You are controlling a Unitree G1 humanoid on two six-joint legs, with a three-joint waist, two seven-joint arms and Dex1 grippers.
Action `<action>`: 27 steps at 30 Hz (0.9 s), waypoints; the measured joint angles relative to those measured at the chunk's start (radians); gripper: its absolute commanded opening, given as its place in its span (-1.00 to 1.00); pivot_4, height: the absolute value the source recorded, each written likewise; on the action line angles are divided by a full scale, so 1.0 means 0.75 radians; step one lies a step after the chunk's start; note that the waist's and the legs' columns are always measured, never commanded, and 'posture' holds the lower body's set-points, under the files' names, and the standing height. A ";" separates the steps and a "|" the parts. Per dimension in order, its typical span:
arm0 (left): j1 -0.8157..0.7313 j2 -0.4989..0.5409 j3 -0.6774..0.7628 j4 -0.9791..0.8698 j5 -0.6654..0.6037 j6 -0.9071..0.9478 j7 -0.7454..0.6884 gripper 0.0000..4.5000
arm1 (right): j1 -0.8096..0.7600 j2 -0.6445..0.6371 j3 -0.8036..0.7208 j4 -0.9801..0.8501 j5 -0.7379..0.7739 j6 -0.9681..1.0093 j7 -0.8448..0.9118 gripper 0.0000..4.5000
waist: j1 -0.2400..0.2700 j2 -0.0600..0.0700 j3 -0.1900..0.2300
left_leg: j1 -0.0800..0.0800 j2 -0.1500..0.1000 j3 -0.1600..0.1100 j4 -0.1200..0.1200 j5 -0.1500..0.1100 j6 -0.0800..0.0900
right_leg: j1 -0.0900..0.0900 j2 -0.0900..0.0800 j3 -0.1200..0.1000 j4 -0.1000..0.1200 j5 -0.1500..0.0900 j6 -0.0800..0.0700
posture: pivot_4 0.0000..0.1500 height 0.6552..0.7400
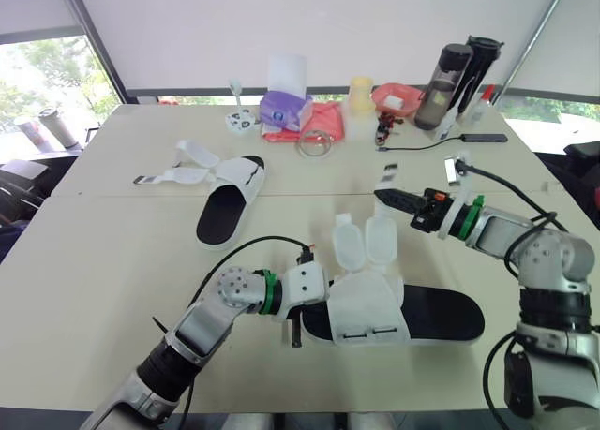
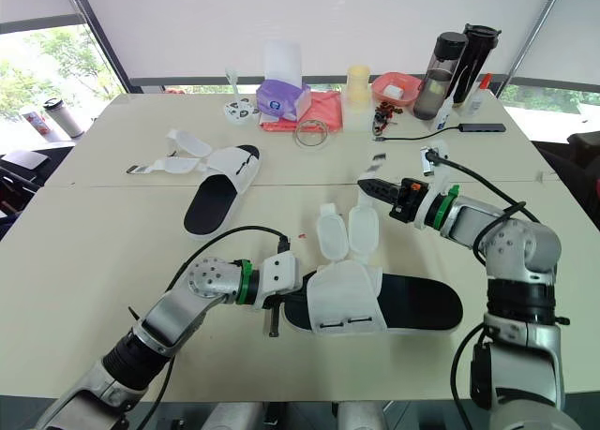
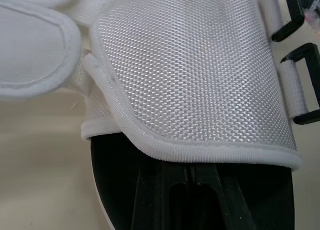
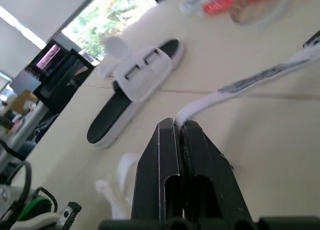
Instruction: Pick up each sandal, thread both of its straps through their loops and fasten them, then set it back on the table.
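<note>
The near sandal has a black sole and a white mesh upper, and its two padded flaps lie folded open. My left gripper is shut, its tips on the footbed at the toe opening under the upper. Raised above the table behind this sandal, my right gripper is shut on a white strap with a grey printed end. I cannot tell whether that strap joins the near sandal. The second sandal lies at the far left, flaps and strap spread open.
Along the far edge stand a purple tissue box, a red cloth, a clear ring, a yellow cup, a red bowl and two dark bottles. A black cable runs to a hub.
</note>
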 measured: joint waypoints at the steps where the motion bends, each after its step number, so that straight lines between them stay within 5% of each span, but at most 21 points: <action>1: -0.006 0.001 0.001 0.008 0.000 -0.008 -0.006 -1.00 | 0.041 -0.013 0.024 -0.085 -0.040 -0.075 0.030 -0.99 | 0.001 0.000 0.000 | 0.000 0.000 0.000 0.000 0.000 0.000 | 0.000 0.000 0.000 0.000 0.000 0.000 | 1.00 1.00; 7: -0.027 0.007 0.002 0.049 -0.016 -0.039 -0.039 -1.00 | 0.387 -0.207 0.239 -0.474 -0.461 -0.721 0.264 -0.99 | 0.002 -0.001 -0.001 | 0.001 0.000 0.000 0.000 0.000 -0.001 | 0.002 -0.001 0.000 -0.001 -0.001 0.001 | 1.00 1.00; 15: -0.039 0.004 0.006 0.085 -0.021 -0.054 -0.050 -1.00 | 0.516 -0.313 0.311 -0.101 -1.147 -1.969 0.213 -0.99 | 0.001 -0.001 -0.001 | 0.006 0.000 0.001 0.001 -0.001 -0.004 | 0.006 0.000 0.000 -0.001 -0.004 0.001 | 1.00 1.00; 19: -0.044 0.001 0.005 0.089 -0.024 -0.054 -0.058 -1.00 | 0.473 -0.347 0.294 0.072 -1.299 -2.379 0.112 -0.41 | 0.003 -0.001 -0.001 | 0.006 0.000 0.000 0.001 0.000 -0.002 | 0.006 0.000 0.000 0.000 -0.002 -0.004 | 1.00 1.00; 24: -0.047 -0.006 0.005 0.097 -0.024 -0.054 -0.061 -1.00 | 0.520 -0.419 0.290 0.131 -1.343 -2.494 0.077 0.77 | 0.005 -0.001 -0.001 | 0.006 0.000 0.000 0.001 0.000 -0.001 | 0.006 0.000 0.000 0.000 -0.002 -0.004 | 1.00 1.00; 27: -0.045 -0.007 0.006 0.097 -0.025 -0.054 -0.061 -1.00 | 0.708 -0.462 0.203 0.012 -1.043 -2.008 0.128 0.77 | 0.008 -0.001 -0.001 | 0.005 0.000 -0.002 0.003 0.000 -0.001 | 0.006 0.000 0.000 0.001 -0.002 -0.005 | 1.00 1.00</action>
